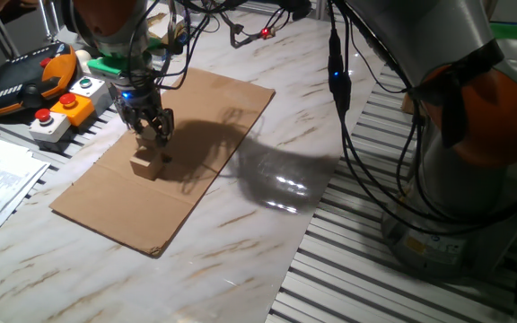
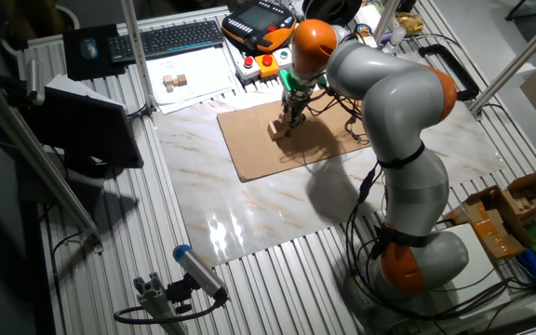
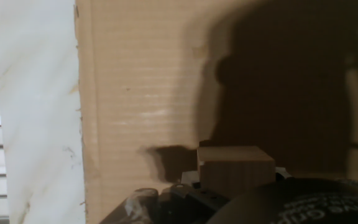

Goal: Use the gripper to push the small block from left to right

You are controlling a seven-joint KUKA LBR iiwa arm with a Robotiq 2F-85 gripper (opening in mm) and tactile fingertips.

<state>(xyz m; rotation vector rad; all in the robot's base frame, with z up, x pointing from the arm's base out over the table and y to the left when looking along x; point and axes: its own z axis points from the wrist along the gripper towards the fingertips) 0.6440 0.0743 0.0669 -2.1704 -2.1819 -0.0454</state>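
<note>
Contact looks made or nearly so: hand (image 1: 153, 132) sits low, holding a block right above another small wooden block (image 1: 147, 165), which lies on the cardboard sheet (image 1: 206, 117) toward the far-left corner of the desk (image 1: 240, 242), near the button box (image 1: 61, 112). Can't tell if fingers are apart or together; they read as one dark clump, prob. partly open, gripping something.

To do the push well I'd keep the tips low, just off the cardboard, centred on the block face so it slides w/o twisting, and go slow and straight. Off-centre contact would spin it away.

Block in hand view (image 3: 235, 171): plain pale wood, squarish, crisp edges, held between the fingers above the sheet, partly in the arm's shadow.
</note>
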